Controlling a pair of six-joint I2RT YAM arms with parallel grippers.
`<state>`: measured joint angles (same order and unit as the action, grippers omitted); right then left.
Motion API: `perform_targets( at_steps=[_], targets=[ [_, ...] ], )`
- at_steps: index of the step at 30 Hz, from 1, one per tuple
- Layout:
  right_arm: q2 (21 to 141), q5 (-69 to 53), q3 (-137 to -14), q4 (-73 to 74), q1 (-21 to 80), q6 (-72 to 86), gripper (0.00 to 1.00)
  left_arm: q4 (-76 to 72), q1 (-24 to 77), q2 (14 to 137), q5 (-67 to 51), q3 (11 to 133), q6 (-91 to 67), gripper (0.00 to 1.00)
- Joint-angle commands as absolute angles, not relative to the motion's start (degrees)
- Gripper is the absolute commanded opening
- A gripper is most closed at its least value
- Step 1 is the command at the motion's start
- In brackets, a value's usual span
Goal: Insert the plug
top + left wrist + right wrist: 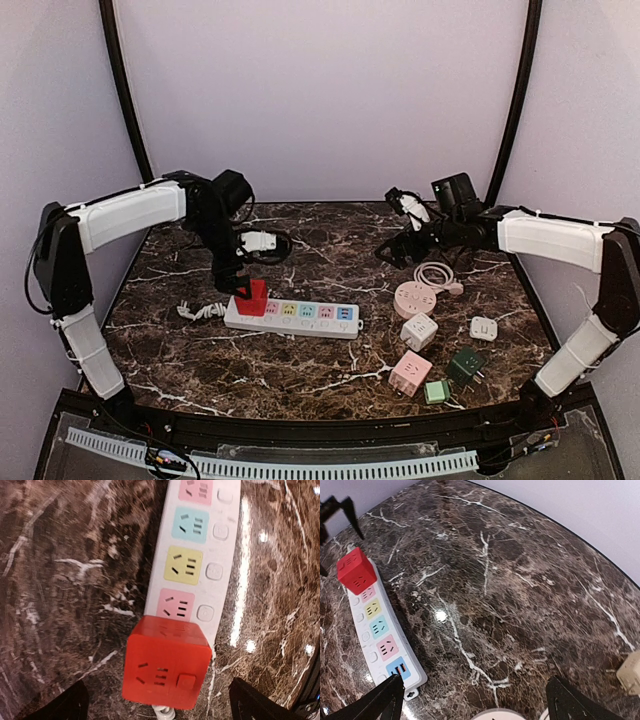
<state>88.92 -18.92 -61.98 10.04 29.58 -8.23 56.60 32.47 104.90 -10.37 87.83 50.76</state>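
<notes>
The left gripper [241,284] is held spread wide, its fingers clear of the glossy red cube plug [165,665], which is seated at the left end of the white oblong power strip [192,565] on the veined marble table [300,375].

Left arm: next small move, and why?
Probably lift the left gripper straight up. Its fingers are spread, clear of the red cube plug, which already sits on the end socket of the power strip. Full seating cannot be told.

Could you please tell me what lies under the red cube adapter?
The red cube adapter sits on the end of the white power strip, beside the pink socket. The socket beneath it and its prongs are covered.
</notes>
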Motion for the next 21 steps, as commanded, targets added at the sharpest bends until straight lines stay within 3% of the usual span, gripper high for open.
perform_targets(
  at_steps=[1,8,14,21],
  targets=[
    [84.03,-7.94,-64.90,21.37,30.27,-0.31,0.99,52.62,32.50,91.29,-15.24,88.01,42.10,0.99],
    [73.82,-6.09,-57.78,33.70,40.47,7.04,0.97,29.29,32.58,79.73,-20.21,75.46,9.14,0.99],
    [69.79,-4.68,-50.31,41.48,49.37,18.96,0.94,25.17,32.37,71.48,-21.06,64.82,2.23,0.99],
    [70.64,-8.27,-44.66,42.47,53.62,25.63,0.99,19.89,30.93,64.53,-23.56,55.67,-2.42,0.99]
  ],
)
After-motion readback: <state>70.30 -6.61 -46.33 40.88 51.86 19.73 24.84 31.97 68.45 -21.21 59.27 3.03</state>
